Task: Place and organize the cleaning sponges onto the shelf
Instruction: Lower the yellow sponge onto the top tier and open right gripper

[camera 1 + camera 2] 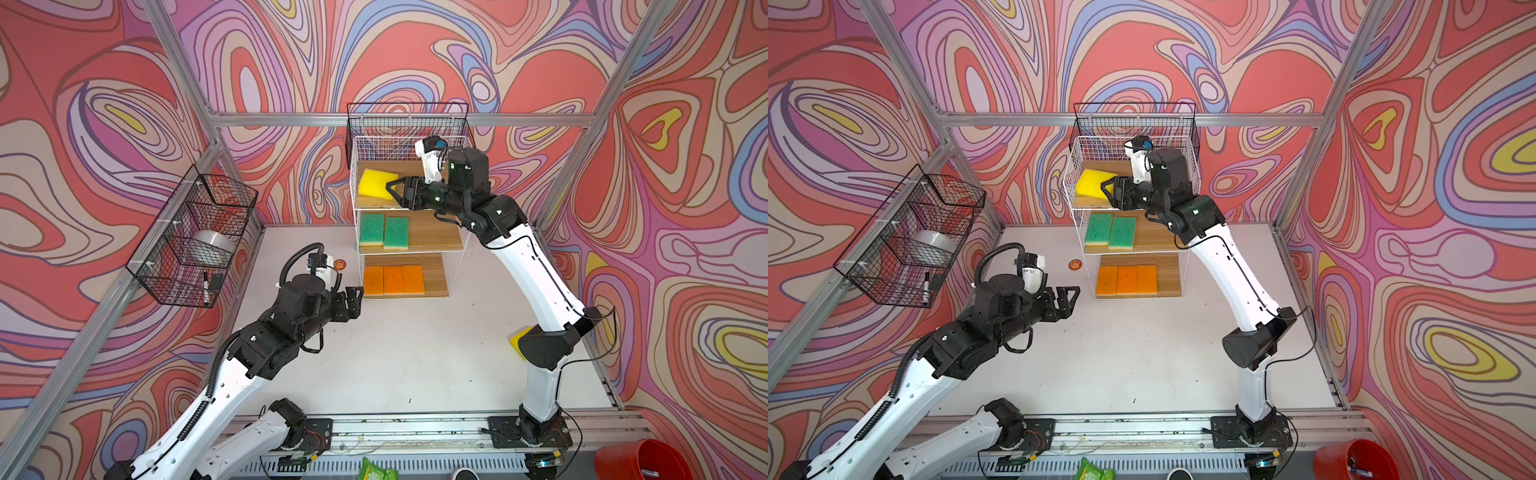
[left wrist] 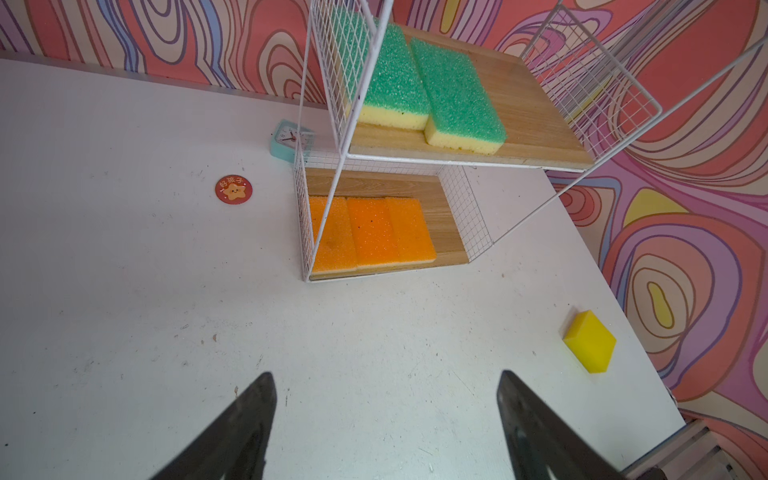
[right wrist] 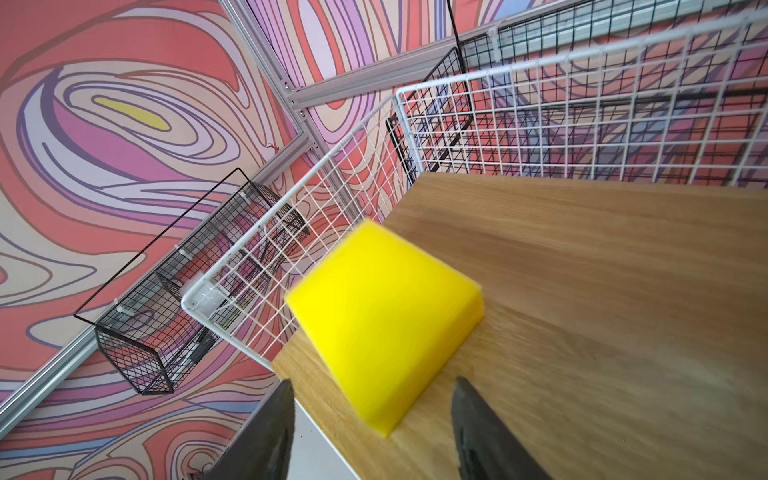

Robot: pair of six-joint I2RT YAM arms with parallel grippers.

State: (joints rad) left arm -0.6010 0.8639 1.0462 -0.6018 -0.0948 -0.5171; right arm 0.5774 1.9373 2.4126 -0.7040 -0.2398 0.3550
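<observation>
Right wrist view: right pincer [image 3: 374,381] open, first yellow sponge [image 3: 382,324] tilted on the shelf's [image 3: 602,270] top board; second yellow sponge [image 2: 590,341] lies by the counter's [image 2: 124,291] right edge; left pincer [image 2: 386,374] open, empty.

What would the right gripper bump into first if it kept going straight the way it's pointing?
The yellow sponge, most likely. It lies on the top board of the shelf, straight ahead of the open right gripper. Past it stands the white wire side, though blur makes depth unsure.
</observation>
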